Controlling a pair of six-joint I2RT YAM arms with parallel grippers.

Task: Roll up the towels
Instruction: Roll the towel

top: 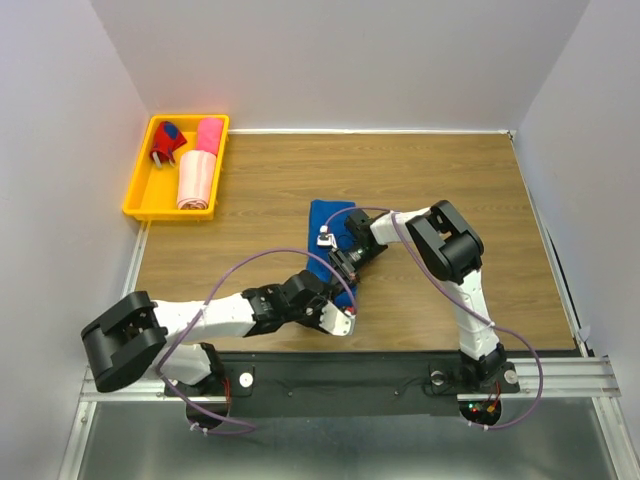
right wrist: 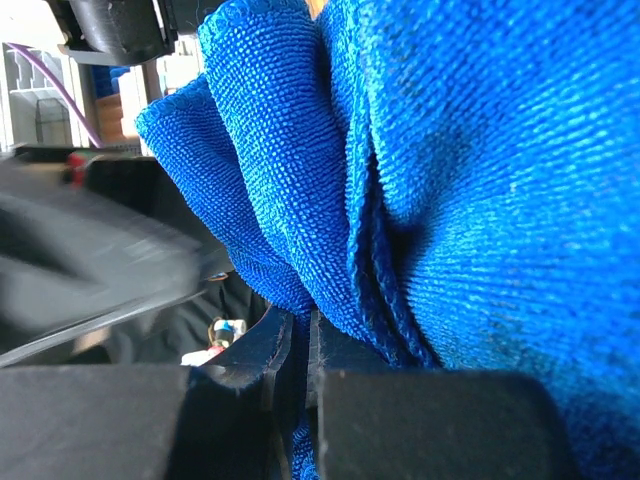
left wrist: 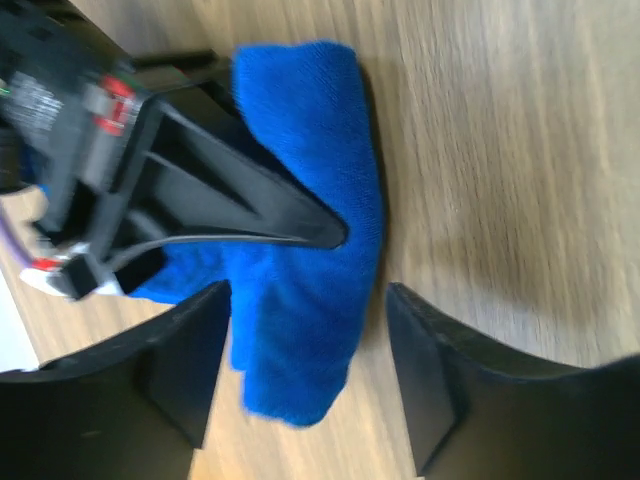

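Observation:
The royal blue towel (top: 327, 219) lies bunched on the table's middle. My right gripper (top: 349, 260) is shut on a fold of it; in the right wrist view the blue cloth (right wrist: 430, 170) is pinched between the closed jaws (right wrist: 311, 345). My left gripper (top: 337, 292) is open at the towel's near end, and in the left wrist view the towel (left wrist: 305, 330) hangs between the spread fingers (left wrist: 190, 370) without touching them. The right gripper's finger (left wrist: 250, 200) lies across the cloth there. The hot pink towel (top: 209, 133) and the pale pink towel (top: 196, 181) lie rolled in the yellow tray (top: 140, 185).
The yellow tray stands at the table's far left corner and also holds a small red and blue object (top: 166, 143). Both arms meet over the middle of the wooden table (top: 450, 170). White walls close in the back and sides.

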